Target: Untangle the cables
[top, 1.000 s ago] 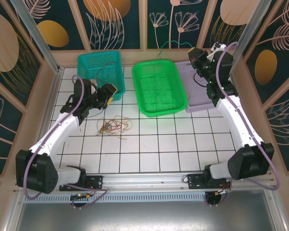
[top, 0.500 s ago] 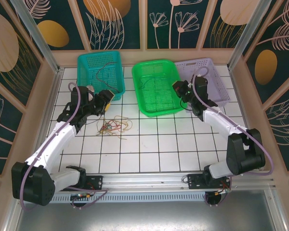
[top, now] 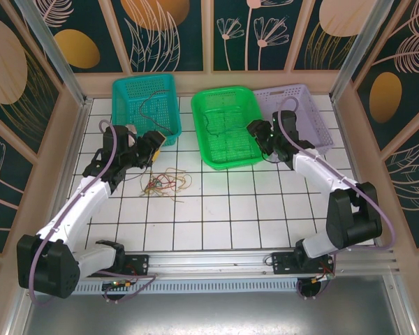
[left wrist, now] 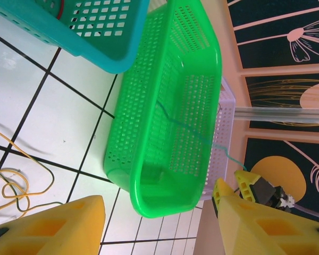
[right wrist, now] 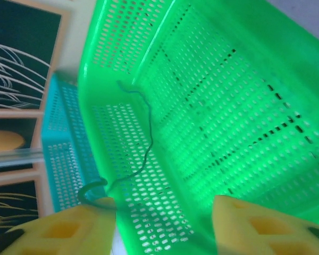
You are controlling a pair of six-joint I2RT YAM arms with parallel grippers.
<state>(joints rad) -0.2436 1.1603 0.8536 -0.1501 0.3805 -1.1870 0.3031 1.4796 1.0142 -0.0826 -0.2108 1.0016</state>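
Observation:
A loose tangle of cables (top: 166, 183), yellow-tan, red and green, lies on the white tiles; its yellow loops (left wrist: 13, 183) show in the left wrist view. My left gripper (top: 157, 143) (left wrist: 154, 228) hovers just behind the tangle, open and with nothing between its fingers. A thin green cable (right wrist: 148, 133) (left wrist: 186, 127) trails across the green basket (top: 230, 129). Its curled end lies against one fingertip (right wrist: 87, 210) of my right gripper (top: 255, 131) (right wrist: 162, 228), which stands open over the basket's right side.
A teal basket (top: 146, 91) at the back left holds a dark cable (top: 150, 105). A pale purple basket (top: 314, 118) sits right of the green one, behind my right arm. Wooden walls close the table on three sides.
My right arm has swung down from the back right corner to the green basket, bringing the green cable, and its jaws have opened. The left arm has shifted slightly.

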